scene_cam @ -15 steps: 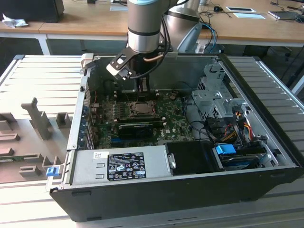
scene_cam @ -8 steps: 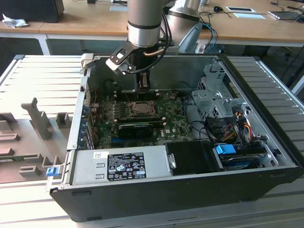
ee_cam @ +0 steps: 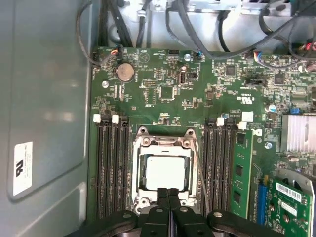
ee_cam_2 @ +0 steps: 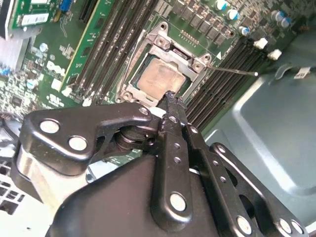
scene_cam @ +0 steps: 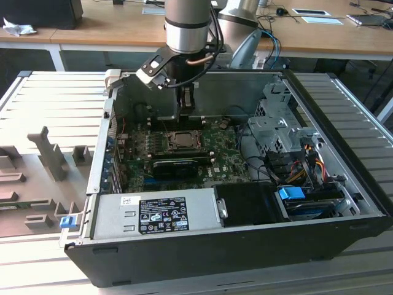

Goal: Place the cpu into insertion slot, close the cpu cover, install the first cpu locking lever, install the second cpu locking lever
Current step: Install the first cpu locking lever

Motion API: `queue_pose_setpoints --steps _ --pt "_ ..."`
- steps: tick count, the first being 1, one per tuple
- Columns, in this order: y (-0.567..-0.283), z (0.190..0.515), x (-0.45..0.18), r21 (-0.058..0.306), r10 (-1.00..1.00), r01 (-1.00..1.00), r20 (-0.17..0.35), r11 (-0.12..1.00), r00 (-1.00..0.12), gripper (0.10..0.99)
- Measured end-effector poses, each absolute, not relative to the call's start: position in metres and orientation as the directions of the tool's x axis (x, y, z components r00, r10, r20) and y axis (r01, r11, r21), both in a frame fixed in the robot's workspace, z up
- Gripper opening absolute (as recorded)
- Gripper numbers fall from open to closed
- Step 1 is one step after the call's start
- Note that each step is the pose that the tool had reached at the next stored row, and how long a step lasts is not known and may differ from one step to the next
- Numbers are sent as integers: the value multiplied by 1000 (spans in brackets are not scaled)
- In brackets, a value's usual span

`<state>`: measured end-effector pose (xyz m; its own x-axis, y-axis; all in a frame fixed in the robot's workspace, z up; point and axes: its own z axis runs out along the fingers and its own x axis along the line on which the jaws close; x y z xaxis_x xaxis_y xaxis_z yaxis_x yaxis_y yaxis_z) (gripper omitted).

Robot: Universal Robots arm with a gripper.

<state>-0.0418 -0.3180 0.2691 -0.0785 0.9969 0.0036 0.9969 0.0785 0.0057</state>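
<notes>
The cpu [ee_cam: 165, 172] lies flat in the insertion slot [scene_cam: 182, 140] on the green board, its pale metal face showing in both wrist views [ee_cam_2: 160, 79]. The silvery cpu cover [ee_cam: 163, 143] lies down around it as a frame [ee_cam_2: 170, 48]. A thin wire lever [ee_cam: 200, 170] runs along one side of the socket, and its free end [ee_cam_2: 256, 74] sticks out over the memory slots. My gripper [ee_cam: 168, 191] is shut with nothing between its fingers. Its tips [ee_cam_2: 171, 97] hang just above the socket's edge. In the exterior view the gripper [scene_cam: 187, 106] hangs over the back of the board.
The board sits inside an open computer case [scene_cam: 344, 117]. Black memory slots [ee_cam: 111, 168] flank the socket on both sides, and one green memory card [ee_cam: 240, 173] stands in them. Cables [ee_cam: 217, 29] and a drive cage [scene_cam: 279, 123] lie beyond; a power supply [scene_cam: 159, 215] fills the front.
</notes>
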Motion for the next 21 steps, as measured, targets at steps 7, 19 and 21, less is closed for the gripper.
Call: queue_pose_setpoints --steps 7,19,21 --pt "-318 269 -42 6 960 960 3 280 -280 106" --pt "-318 268 -42 6 859 859 3 512 -512 106" --pt "-318 268 -42 6 841 841 3 541 -541 106"
